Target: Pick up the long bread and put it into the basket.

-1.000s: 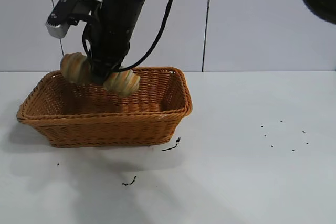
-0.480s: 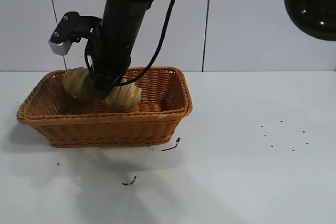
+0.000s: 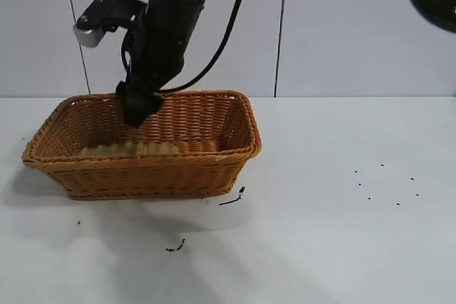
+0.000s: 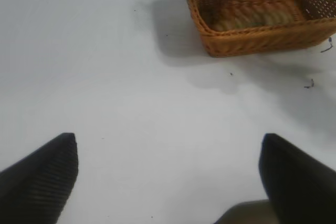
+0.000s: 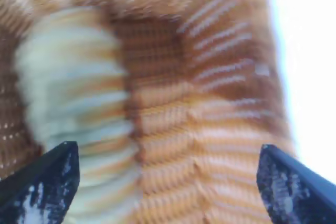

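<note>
The long bread [image 3: 128, 150] lies on the floor of the orange-brown wicker basket [image 3: 214, 169], near its front wall, with only its striped top showing over the rim. In the right wrist view the long bread [image 5: 79, 114] fills one side, lying loose below the fingers. My right gripper [image 3: 140, 114] hangs over the basket's back part, open and empty, above the loaf; in its own view the right gripper [image 5: 168, 182] has both fingertips [image 5: 47, 182] wide apart. My left gripper [image 4: 168, 177] stands open over bare table, far from the basket [image 4: 262, 38].
The white table [image 3: 342, 233] carries small dark crumbs in front of the basket [image 3: 231, 198] and to the right [image 3: 385, 183]. A white panelled wall stands behind. Open tabletop stretches to the basket's right.
My right gripper opened and let go of the long bread, which dropped from rim height to the basket floor. The gripper has lifted slightly.
</note>
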`<action>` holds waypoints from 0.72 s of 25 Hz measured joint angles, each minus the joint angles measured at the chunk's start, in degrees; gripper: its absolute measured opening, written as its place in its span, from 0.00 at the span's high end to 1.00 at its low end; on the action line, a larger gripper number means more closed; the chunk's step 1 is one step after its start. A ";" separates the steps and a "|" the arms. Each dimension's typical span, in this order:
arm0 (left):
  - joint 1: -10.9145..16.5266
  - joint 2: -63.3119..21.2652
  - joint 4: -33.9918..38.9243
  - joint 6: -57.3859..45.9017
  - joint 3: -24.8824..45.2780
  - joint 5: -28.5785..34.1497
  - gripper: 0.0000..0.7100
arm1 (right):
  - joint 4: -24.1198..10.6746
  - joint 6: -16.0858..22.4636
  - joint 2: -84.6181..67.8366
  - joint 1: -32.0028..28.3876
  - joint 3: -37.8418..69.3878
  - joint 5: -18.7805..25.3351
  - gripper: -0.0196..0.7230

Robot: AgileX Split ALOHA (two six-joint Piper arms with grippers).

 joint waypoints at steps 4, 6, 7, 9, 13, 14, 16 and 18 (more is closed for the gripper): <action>0.00 0.00 0.00 0.00 0.00 0.00 0.02 | -1.45 13.96 -2.54 -2.74 0.00 2.55 0.12; 0.00 0.00 0.00 0.00 0.00 0.00 0.02 | -2.06 20.30 -3.14 -4.92 -0.13 4.44 0.12; 0.00 0.00 0.00 0.00 0.00 0.00 0.02 | -2.23 23.03 -3.13 -6.18 -0.20 5.12 0.12; 0.00 0.00 0.00 0.00 0.00 0.00 0.02 | -2.44 29.17 -3.13 -8.79 -0.20 6.36 0.13; 0.00 0.00 0.00 0.00 0.00 0.00 0.02 | -2.76 35.06 -3.13 -14.75 -0.20 7.46 0.13; 0.00 0.00 0.00 0.00 0.00 0.00 0.02 | -2.94 35.32 -3.13 -16.22 -0.20 7.88 0.13; 0.00 0.00 0.00 0.00 0.00 0.00 0.02 | -3.29 35.40 -3.13 -18.73 -0.20 8.92 0.13; 0.00 0.00 0.00 0.00 0.00 0.00 0.02 | -3.73 35.53 -3.26 -21.15 -0.20 9.83 0.13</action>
